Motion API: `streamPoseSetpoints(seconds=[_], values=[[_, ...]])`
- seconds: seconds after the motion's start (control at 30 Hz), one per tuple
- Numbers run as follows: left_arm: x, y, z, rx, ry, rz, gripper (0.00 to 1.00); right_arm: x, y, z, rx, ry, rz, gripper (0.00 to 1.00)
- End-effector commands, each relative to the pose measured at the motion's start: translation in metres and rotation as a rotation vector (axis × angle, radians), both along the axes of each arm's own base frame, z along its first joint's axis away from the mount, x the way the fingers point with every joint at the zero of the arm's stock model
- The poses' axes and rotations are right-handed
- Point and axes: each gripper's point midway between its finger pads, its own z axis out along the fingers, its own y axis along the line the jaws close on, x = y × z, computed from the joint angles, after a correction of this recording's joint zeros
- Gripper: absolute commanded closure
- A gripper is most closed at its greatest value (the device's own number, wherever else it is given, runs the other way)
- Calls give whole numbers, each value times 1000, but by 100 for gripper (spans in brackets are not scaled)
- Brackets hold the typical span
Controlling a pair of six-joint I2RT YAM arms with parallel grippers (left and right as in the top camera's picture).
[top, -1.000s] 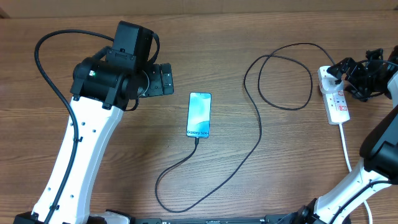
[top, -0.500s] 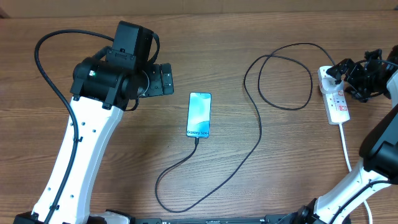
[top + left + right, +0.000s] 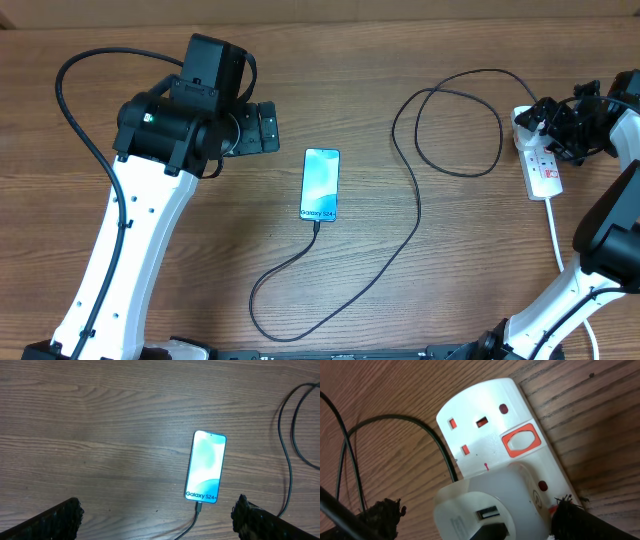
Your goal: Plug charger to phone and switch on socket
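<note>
With jaws spread wide and empty, the right gripper (image 3: 558, 125) hung over the far end of the power strip (image 3: 545, 174), its orange-framed switch (image 3: 521, 442) lying just beyond the fingertips (image 3: 570, 515).
</note>
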Motion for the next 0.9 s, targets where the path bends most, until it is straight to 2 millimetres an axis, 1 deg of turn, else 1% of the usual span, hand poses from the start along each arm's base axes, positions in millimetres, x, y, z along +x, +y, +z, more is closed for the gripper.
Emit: streamPoseSetpoints(seconds=[0.0, 0.27, 0.53, 0.7, 0.87], values=[[2, 4, 8, 14, -26, -7, 0, -4, 1, -11, 1, 27, 3, 0], [2, 4, 8, 14, -26, -7, 1, -5, 1, -12, 0, 31, 2, 0], [2, 4, 8, 14, -26, -7, 0, -7, 10, -13, 16, 54, 7, 0], [2, 4, 8, 14, -26, -7, 1, -5, 16, -11, 50, 39, 17, 0], [2, 4, 8, 14, -26, -7, 0, -7, 17, -12, 53, 47, 17, 0]])
